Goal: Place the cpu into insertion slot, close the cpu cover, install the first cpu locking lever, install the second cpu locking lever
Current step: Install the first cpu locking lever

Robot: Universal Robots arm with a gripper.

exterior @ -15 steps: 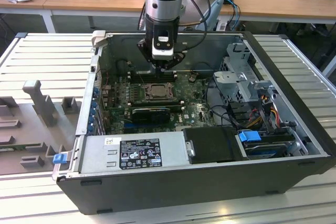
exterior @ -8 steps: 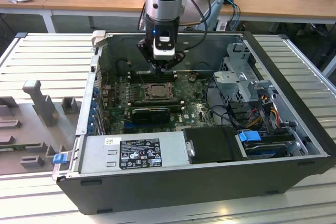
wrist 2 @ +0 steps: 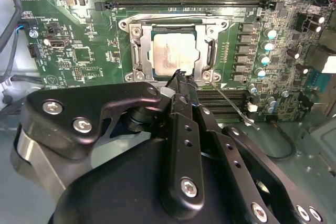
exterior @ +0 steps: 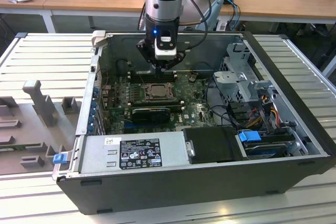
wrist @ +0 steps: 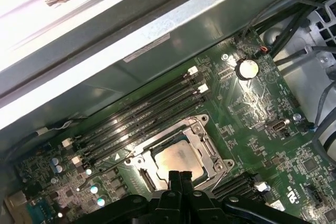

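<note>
Sitting flat in insertion slot (wrist 2: 127, 24), under lowered cpu cover (wrist 2: 140, 51), on motherboard (wrist 2: 79, 56): cpu (wrist 2: 175, 53). Hanging just above: gripper (wrist 2: 180, 74), squeezing jaws fully together, gripping nothing (tips at cover's edge, contact unclear).

An open case (exterior: 210, 187) is lying on the slatted surface (exterior: 42, 51), holding a power supply (exterior: 105, 153); a coin battery (wrist: 247, 68) is sitting near memory slots (wrist: 142, 111).

text: none legible | power supply label (exterior: 140, 153): print too small to read
</note>
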